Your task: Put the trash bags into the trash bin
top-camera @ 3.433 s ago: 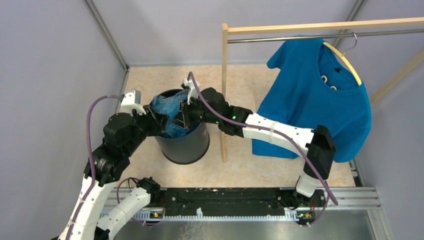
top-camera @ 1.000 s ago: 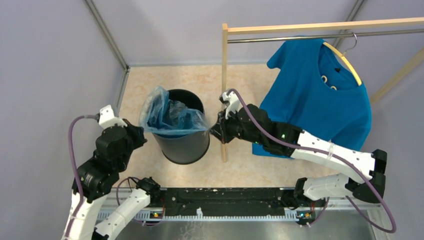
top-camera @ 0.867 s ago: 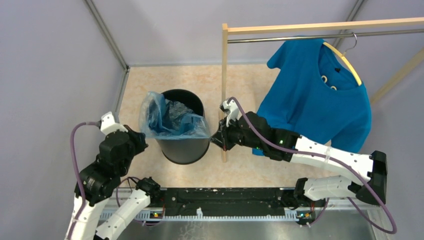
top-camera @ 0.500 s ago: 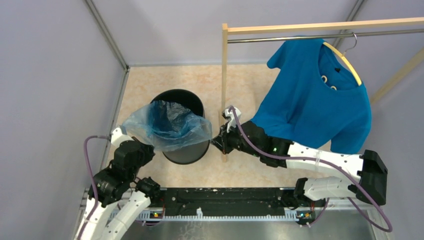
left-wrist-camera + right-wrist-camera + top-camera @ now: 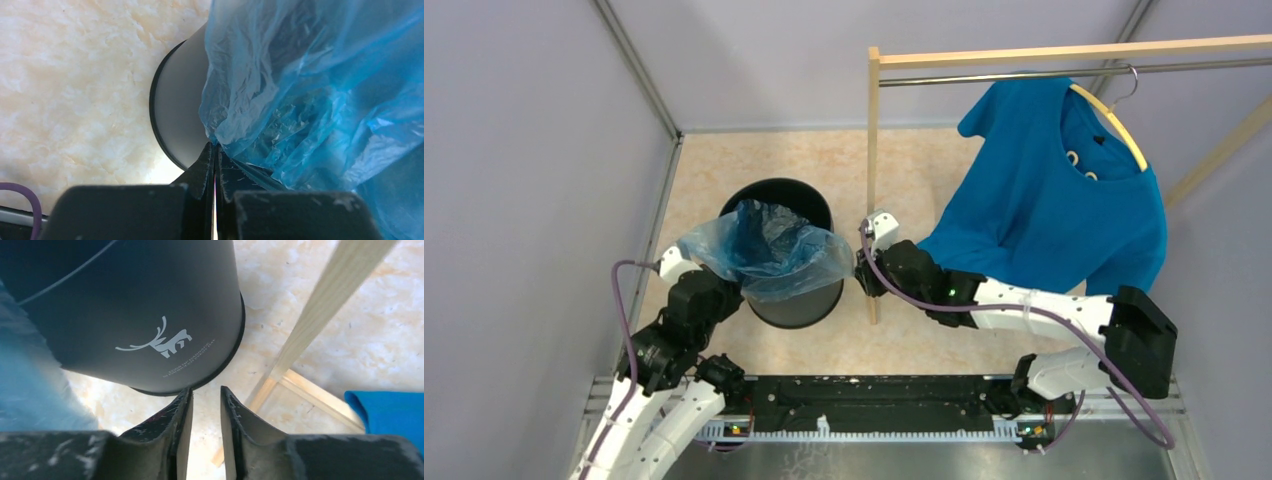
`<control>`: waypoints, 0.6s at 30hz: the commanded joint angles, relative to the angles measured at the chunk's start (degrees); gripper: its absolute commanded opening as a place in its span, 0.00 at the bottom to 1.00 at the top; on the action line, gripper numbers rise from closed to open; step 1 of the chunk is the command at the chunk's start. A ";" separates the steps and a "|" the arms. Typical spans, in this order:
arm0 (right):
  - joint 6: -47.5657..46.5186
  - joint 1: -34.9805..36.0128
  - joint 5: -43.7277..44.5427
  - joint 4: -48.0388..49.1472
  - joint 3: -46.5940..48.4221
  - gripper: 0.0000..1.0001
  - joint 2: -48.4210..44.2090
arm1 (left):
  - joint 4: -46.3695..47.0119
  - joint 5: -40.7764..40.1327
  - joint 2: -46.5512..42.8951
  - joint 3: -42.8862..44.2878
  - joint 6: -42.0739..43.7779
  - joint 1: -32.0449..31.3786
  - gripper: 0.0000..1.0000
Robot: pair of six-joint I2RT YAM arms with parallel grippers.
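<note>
The light-blue trash bag (image 5: 769,250) is spread open over the mouth of the black trash bin (image 5: 799,300), its edges hanging over the near rim. My left gripper (image 5: 732,288) is shut on the bag's left edge; the left wrist view shows the fingertips (image 5: 215,147) pinching the crinkled plastic (image 5: 310,90) beside the bin's wall (image 5: 180,120). My right gripper (image 5: 861,270) is open a little and empty, just right of the bin. In the right wrist view it (image 5: 206,395) hangs beside the bin's side with the white deer mark (image 5: 160,342).
A wooden clothes rack's post (image 5: 873,180) stands right next to my right gripper and also shows in the right wrist view (image 5: 320,315). A blue T-shirt (image 5: 1064,190) hangs on a hanger at the right. Grey walls enclose the beige floor (image 5: 754,160).
Both arms moved down and apart, and the bag is now spread open across the bin's mouth. The left gripper drew the left edge down toward the near rim. The right gripper now holds nothing.
</note>
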 commanded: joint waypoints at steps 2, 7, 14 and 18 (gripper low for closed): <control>-8.04 0.39 -1.98 -10.28 7.63 0.39 -5.23 | 5.07 -0.95 -0.16 -1.92 -0.56 0.07 0.00; -16.98 1.78 -1.72 -21.38 16.76 0.62 -9.62 | 5.25 -1.09 -1.54 -2.12 -0.58 0.12 0.00; -29.26 2.19 -6.57 -27.81 31.69 0.87 -5.87 | 5.71 -0.88 -2.52 -2.89 -0.33 0.10 0.00; -37.22 2.17 -8.08 -35.16 44.80 0.74 4.32 | 6.35 -0.34 -3.55 -3.75 -0.35 0.07 0.00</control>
